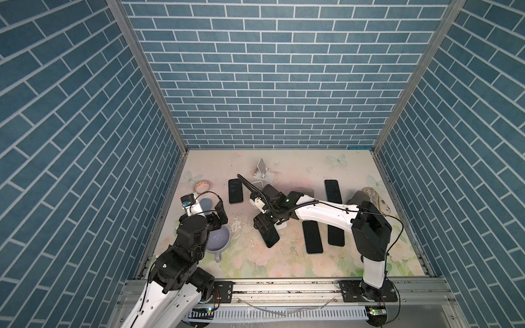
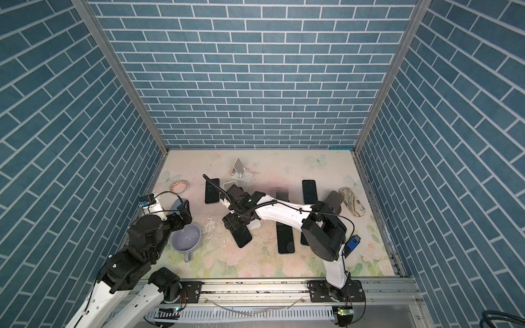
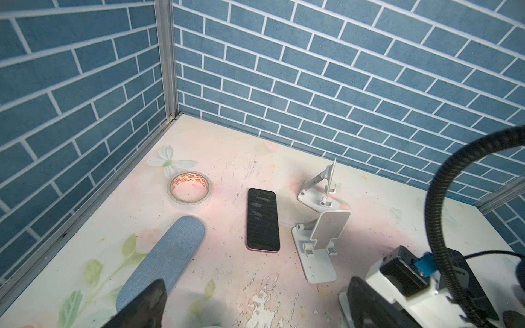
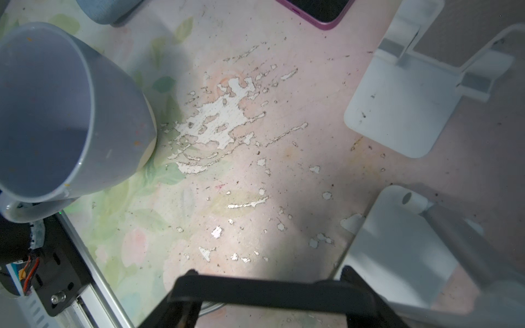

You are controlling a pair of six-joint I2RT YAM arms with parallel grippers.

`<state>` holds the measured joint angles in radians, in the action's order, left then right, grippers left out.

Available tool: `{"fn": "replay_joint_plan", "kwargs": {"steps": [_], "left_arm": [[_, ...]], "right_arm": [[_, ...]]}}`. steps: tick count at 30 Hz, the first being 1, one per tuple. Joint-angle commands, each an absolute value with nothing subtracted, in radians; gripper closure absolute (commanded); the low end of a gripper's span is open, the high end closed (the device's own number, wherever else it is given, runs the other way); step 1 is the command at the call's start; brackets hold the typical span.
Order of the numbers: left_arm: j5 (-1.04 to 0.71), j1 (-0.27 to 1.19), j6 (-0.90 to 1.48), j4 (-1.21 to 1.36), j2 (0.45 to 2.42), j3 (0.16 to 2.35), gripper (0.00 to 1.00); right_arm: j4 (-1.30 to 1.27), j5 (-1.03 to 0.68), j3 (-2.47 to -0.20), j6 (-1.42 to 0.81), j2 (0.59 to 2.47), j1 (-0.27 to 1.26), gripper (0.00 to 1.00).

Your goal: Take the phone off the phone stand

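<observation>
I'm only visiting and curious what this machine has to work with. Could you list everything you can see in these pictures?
held phone: one, black, gripped near one end
flat phones: four, black screens, spread from middle-left to right
phone stands: at least three, white, middle and back
tape roll: one, white with orange print, back left
mug: one, pale lilac, front left
case: one, blue-grey fabric, left, between tape roll and mug
patterned oval object: one, cream-brown, far right
dark oval object: one, black, beside it, partly hidden
mat: one, pale floral, covering the table
left hand: one, black, open and empty, near the mug
right hand: one, black, shut on the held phone
</observation>
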<state>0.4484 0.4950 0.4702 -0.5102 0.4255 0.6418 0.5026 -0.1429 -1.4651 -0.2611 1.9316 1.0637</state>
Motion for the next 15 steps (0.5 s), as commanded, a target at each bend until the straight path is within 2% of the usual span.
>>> {"fn": "replay_joint_plan", "kwargs": {"steps": [1,15], "left_arm": [[0.414,0.488,0.460,-0.493,0.432,0.667,0.00],[0.385,0.487,0.459,-0.465,0.485,0.689,0.00]], "right_arm": [[0.490,-0.145,-1.506,-0.256,1.959,1.070,0.42],[0.505,-0.140,-1.571,-0.255,2.064,1.070,0.42]]}}
